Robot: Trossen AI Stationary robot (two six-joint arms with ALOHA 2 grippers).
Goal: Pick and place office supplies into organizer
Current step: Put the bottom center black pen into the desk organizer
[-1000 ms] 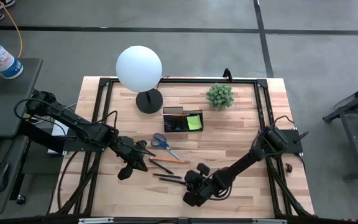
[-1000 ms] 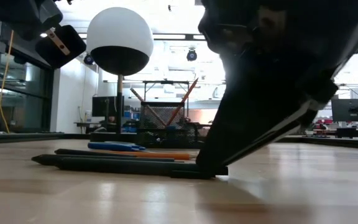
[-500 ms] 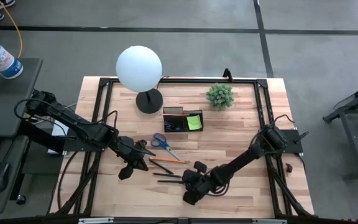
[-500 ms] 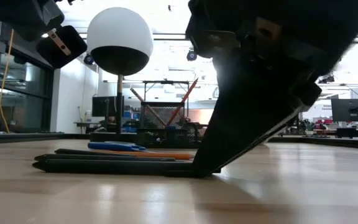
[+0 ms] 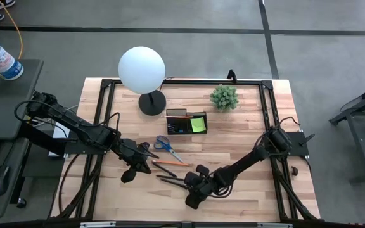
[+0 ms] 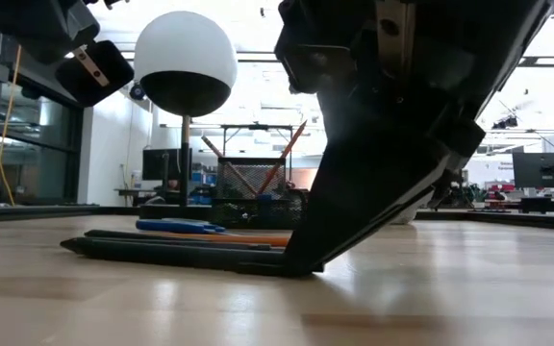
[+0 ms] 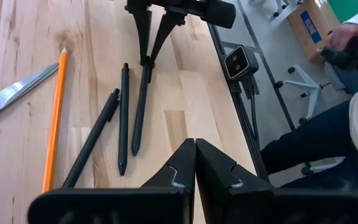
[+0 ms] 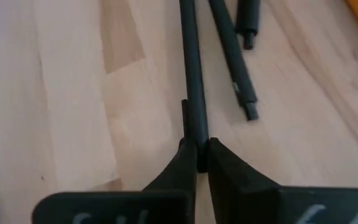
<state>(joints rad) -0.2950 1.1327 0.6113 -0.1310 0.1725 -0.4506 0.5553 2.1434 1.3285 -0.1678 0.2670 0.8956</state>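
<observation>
1. Since the earlier frames, my right pincer (image 5: 184,182) had slid a little toward 9 o'clock along the front of the table (image 5: 246,136) and had shut its fingers, which stood apart a second before.
2. That right pincer was clamped on the end of a slim black pen (image 8: 192,74); the right wrist view showed the fingers (image 8: 179,168) pressed to either side of the barrel.
3. In the low view the gripped pen (image 6: 171,254) lay almost flat on the table, its far end tilted slightly upward.
4. Two more black pens (image 7: 123,118) lay just beside it, roughly parallel, with an orange pencil (image 7: 55,118) next to them.
5. The blue-handled scissors (image 5: 164,145) lay at about 11 o'clock from the pens, near the table's middle.
6. My left pincer (image 5: 149,156) hung just at 9 o'clock of the pens, above the table, its fingers (image 7: 182,165) pressed together on nothing.
7. The organizer (image 5: 185,121) stood toward 12 o'clock of the pens, well apart from them, at about the table's centre.
8. A lime-green sticky-note pad (image 5: 198,124) sat in the organizer's 3 o'clock compartment; an orange pencil (image 6: 289,149) leaned in the mesh caddy in the low view.
9. A white globe lamp (image 5: 142,69) stood at 10 o'clock from the organizer, its round base (image 5: 152,102) just beside it.
10. A small green plant (image 5: 224,97) stood at 1 o'clock from the organizer.
11. In the left wrist view, part of a seated person (image 7: 347,124) showed beyond the table's edge.
</observation>
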